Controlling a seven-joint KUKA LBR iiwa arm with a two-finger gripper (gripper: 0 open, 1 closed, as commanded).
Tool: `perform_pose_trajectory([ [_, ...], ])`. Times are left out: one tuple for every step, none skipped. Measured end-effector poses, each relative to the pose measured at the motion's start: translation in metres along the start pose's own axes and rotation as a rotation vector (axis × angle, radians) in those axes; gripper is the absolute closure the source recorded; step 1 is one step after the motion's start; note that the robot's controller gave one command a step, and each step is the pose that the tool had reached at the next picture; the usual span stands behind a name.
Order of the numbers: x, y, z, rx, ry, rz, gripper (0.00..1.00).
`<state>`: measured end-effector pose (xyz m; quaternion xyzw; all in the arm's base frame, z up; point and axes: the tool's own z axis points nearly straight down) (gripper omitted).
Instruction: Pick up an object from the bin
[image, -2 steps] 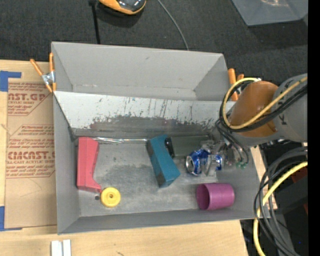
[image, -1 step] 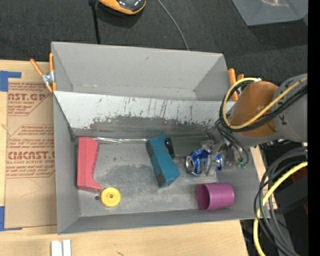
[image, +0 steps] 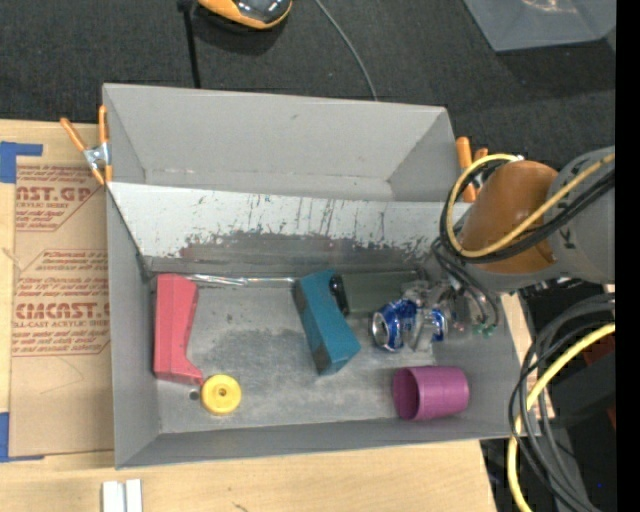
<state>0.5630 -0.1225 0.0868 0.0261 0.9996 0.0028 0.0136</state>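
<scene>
Even, fairly bright light falls from above on the grey bin (image: 270, 140), its back wall palest. Soft shadows lie under the teal block (image: 325, 322) and purple cup (image: 432, 392); the crumpled can (image: 400, 326) glints.

One pink oblong block (image: 175, 325); one teal oblong block (image: 325, 322); one yellow disc (image: 221, 393); one purple plastic cup (image: 430, 391); one crumpled blue metal can (image: 400, 324).

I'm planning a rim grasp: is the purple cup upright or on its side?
On its side: the purple cup lies flat, its curved wall showing and its mouth facing the view's left.
</scene>
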Motion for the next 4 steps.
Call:
perform_pose_trajectory([
  [0.000, 0.000, -0.008, 0.000, 0.000, -0.001, 1.00],
  [0.001, 0.001, -0.018, 0.000, 0.004, -0.001, 1.00],
  [0.001, 0.001, -0.039, -0.001, 0.007, -0.001, 1.00],
  [0.000, 0.001, -0.060, 0.000, 0.003, -0.001, 1.00],
])
